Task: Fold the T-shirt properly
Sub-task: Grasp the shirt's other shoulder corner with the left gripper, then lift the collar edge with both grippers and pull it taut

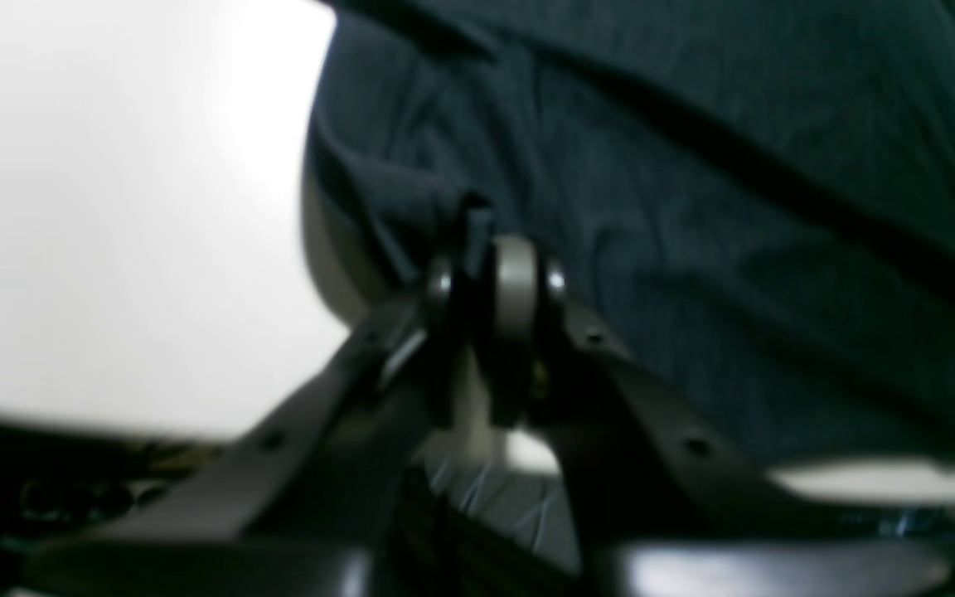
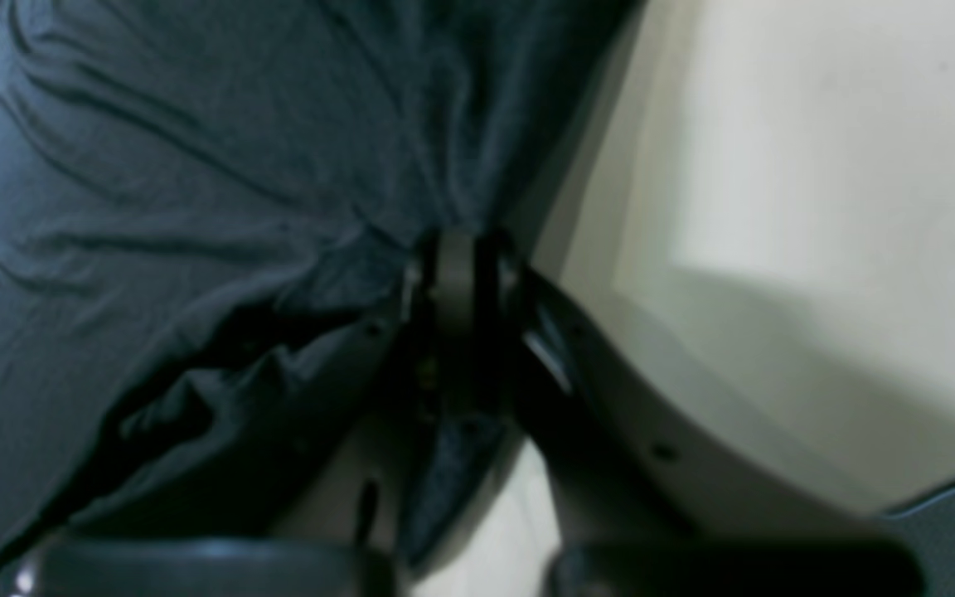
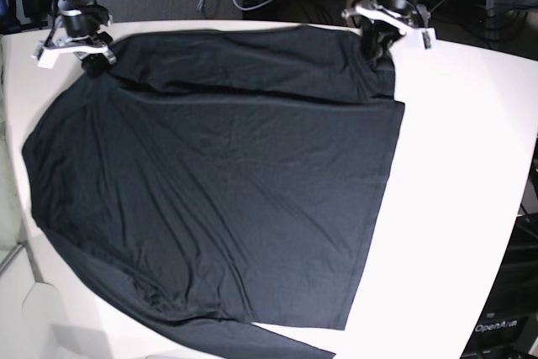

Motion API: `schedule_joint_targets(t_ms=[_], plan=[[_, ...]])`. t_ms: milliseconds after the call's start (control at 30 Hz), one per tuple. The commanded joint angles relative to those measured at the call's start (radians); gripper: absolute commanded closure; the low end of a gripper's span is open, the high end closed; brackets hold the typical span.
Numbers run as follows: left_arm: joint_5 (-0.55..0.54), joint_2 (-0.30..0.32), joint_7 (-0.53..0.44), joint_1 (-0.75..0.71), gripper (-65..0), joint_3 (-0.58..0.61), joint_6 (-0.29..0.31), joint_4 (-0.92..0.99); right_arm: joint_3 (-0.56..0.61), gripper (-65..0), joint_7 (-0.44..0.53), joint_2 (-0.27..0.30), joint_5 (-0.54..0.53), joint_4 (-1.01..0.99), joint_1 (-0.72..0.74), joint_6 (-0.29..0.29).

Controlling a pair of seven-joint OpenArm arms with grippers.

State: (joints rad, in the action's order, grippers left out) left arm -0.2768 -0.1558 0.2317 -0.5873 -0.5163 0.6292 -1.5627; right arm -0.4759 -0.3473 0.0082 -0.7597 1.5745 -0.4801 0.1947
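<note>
At the far edge of the white table (image 3: 471, 166) I've got both arms parked on the T-shirt (image 3: 227, 182), one per corner. The shirt lies spread flat over most of the tabletop, body smooth w/ light creases, one sleeve trailing off toward the near edge at the bottom of the base view. Left gripper (image 1: 494, 274) is clenched on a pinch of black fabric right at the shirt's edge: in the left wrist view a small tab of cloth sticks up between the closed tips, bare table just beside it. Right gripper (image 2: 457, 265) is likewise clamped on fabric, cloth bunching and radiating creases out from the tips, w/ a fold hanging below them in the right wrist view. In the base view the two sit well apart along the same far hem, approx. mirrored, which I read as deliberate: holding two corners at once keeps the edge taut so it can be carried over as one straight line. My guess is the fold itself has begun, since a strip along the far side is already doubled over. Risk as I see it: thin fabric, shallow pinch on the left, could slip if I lift fast.
</note>
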Motion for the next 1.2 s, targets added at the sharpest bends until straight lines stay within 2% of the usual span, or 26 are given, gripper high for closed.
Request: schedule_joint_targets(t_ms=[0, 133, 300, 467, 667, 867, 1033, 1167], plan=[[-0.002, -0.001, -0.001, -0.015, -1.6, -0.002, 0.021, -0.025, -0.007, 0.0, 0.007, 0.008, -0.008, 0.011, -0.007, 0.004], [-0.002, -0.001, -0.004, -0.033, 0.0, -0.003, 0.042, -0.034, -0.007, 0.0, 0.007, 0.008, -0.008, 0.011, -0.012, 0.005], [-0.037, -0.001, -0.005, -0.052, 0.0, -0.066, 0.047, -0.040, -0.007, 0.0, 0.007, 0.008, -0.010, 0.016, -0.042, 0.007], [-0.077, -0.001, -0.008, -0.093, 0.0, -0.081, 0.069, -0.066, -0.019, 0.0, 0.007, 0.008, -0.010, 0.016, -0.068, 0.065], [-0.077, -0.001, -0.002, -0.101, 0.0, -0.132, 0.069, -0.091, -0.025, 0.0, 0.009, 0.006, -0.010, 0.020, -0.090, 0.068], [-0.078, -0.001, -0.007, -0.116, 0.0, -0.158, 0.069, -0.091, -0.031, 0.0, 0.103, 0.005, -0.011, 0.020, -0.145, 0.070], [-0.077, -0.001, -0.007, -0.138, 0.0, -0.160, 0.069, -0.107, -0.034, 0.0, 0.129, 0.005, -0.011, 0.020, -0.174, 0.073], [-0.078, -0.001, -0.007, -0.152, 0.0, -0.190, 0.069, -0.130, -0.037, 0.0, 0.129, 0.005, -0.013, 0.022, -0.193, 0.113]])
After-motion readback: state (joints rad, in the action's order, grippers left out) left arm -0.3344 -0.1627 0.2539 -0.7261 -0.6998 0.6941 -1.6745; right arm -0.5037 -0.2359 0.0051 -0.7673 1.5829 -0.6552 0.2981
